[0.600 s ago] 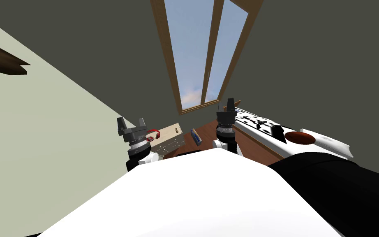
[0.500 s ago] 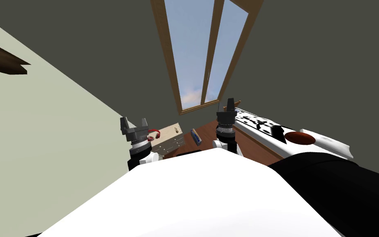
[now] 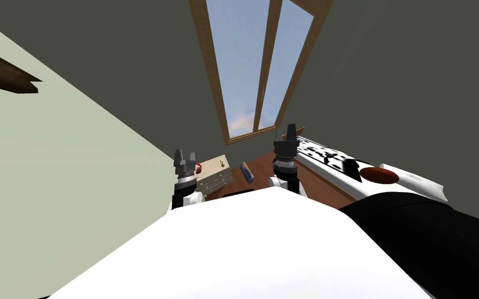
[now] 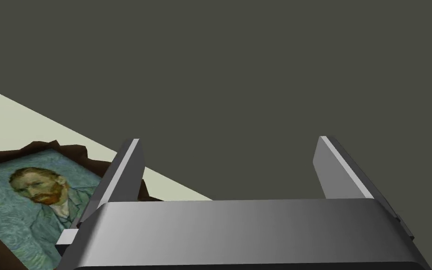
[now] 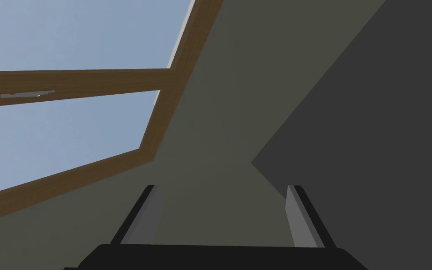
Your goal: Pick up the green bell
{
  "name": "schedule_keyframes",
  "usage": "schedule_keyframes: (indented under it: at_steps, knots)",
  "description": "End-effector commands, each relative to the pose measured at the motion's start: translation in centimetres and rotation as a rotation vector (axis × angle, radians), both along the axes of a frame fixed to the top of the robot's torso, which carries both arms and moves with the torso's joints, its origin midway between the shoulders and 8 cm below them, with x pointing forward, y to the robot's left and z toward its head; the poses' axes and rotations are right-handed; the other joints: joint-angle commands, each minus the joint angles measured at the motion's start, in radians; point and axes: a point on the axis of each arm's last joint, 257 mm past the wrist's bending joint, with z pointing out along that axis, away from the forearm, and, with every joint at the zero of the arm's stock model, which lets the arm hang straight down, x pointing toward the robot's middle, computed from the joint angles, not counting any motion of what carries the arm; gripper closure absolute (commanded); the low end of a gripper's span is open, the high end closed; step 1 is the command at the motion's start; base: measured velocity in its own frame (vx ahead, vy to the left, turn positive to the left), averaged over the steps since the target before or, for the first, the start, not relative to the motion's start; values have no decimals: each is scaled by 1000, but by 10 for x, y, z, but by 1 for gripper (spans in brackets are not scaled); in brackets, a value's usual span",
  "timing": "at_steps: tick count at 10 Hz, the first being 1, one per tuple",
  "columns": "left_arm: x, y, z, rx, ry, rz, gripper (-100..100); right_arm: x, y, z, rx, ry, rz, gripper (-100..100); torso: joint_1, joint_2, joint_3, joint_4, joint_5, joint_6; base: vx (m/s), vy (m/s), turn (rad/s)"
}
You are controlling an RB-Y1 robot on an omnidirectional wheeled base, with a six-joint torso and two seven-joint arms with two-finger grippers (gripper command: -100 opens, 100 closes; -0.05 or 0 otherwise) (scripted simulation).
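In the centre of the head view, a pale wooden drawer chest (image 3: 215, 177) carries a tiny dark object (image 3: 223, 164) on its surface, too small to confirm as the green bell, with red headphones (image 3: 198, 167) beside it. The left gripper (image 3: 185, 155) stands just left of them, and the right gripper (image 3: 291, 128) is raised right of centre. Both wrist views show the jaws wide apart. The left gripper has swung rightward since earlier and now covers part of the headphones.
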Motion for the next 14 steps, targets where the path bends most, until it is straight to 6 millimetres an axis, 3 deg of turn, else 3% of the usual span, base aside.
schedule_keyframes:
  at_steps: [1,4,11,14]
  knots:
    - [15,-6,-22,40,64,0,-100,0,0,0,0,0,0,0,0,0,0,0,0,0,-25,-46,17]
    - [41,-16,-69,120,187,-1,-100,0,0,0,0,0,0,0,-1,-1,0,0,0,0,-14,-62,12]
    - [65,-22,-139,208,353,-1,-100,0,0,0,0,0,0,0,0,-1,-1,0,0,0,-2,-32,-1]
    - [77,-25,-182,270,457,-3,-100,0,0,0,0,0,0,0,0,-2,-1,0,0,0,4,-35,-13]
